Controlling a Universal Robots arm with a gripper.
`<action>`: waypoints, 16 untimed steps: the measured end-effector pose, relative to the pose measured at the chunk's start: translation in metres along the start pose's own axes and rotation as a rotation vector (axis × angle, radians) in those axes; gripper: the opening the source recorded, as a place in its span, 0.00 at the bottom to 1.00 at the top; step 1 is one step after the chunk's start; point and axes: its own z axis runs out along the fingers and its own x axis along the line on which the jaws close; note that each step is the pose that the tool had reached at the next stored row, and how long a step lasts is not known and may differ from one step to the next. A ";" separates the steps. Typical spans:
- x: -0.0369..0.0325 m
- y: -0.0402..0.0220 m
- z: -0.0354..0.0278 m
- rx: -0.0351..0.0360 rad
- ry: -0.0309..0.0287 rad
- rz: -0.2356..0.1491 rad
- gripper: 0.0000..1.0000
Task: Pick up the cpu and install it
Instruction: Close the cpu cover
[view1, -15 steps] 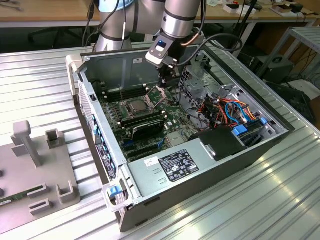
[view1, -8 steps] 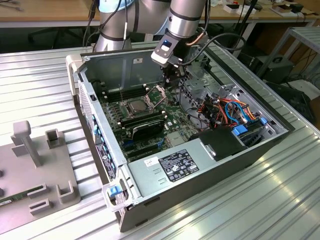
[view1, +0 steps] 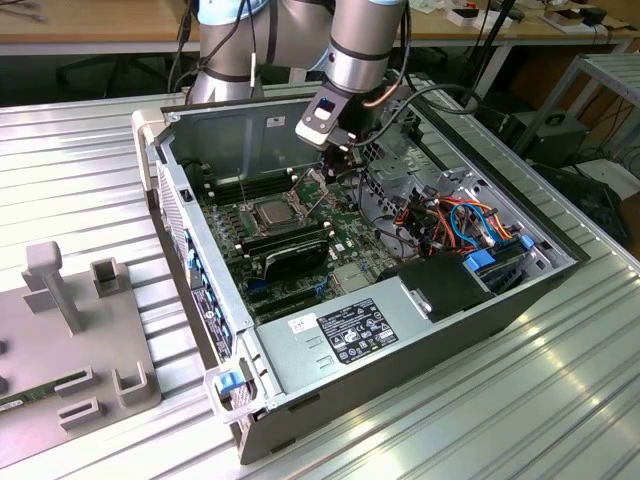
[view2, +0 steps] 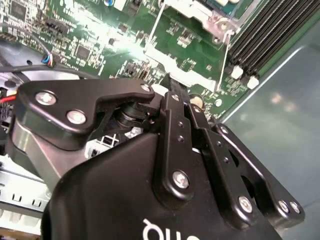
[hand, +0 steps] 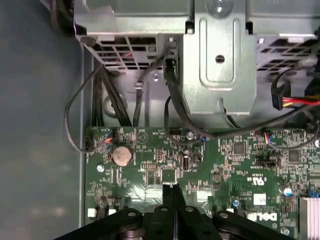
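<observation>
One grey power supply (view1: 335, 335) fills the nearest corner of an open desktop computer case (view1: 240, 130), which lies open side up on a ribbed aluminium bench (view1: 480, 410). A grey plastic fixture (view1: 60, 330) stands on the bench to the exterior view's left. Deeper in the case, the green motherboard (view1: 345, 245) carries long black memory sticks (view1: 288, 248). Just beyond them the cpu (view1: 275, 212), a dull silver-grey square, lies flat in its socket near the middle of the board. Orange, red and blue cables (view1: 460, 220) crowd the case toward the exterior view's right. The robot arm (view1: 355, 50) reaches down into the case from the far side. Its black hand (view1: 333, 168) hangs low over the board, near the cpu on the exterior view's right and apart from it. The first wrist view shows its two fingers (hand: 167, 197) pressed together with nothing seen between them, pointing across the board toward a round coin battery (hand: 121, 155) and a grey metal drive cage (hand: 220, 55) hung with black leads. In the second wrist view the bright metal socket frame (view2: 175, 57) lies just past the fingertips, with black memory slots (view2: 265, 35) beyond it. Wooden desks (view1: 90, 20) line the background behind the arm in the exterior view.
</observation>
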 end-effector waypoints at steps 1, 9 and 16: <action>0.0001 -0.0027 -0.0002 -0.0048 -0.0001 0.000 0.11; 0.0008 -0.0319 -0.0009 -0.0519 0.0001 0.000 0.11; 0.0009 -0.0607 0.0000 -0.0862 -0.0002 0.000 0.11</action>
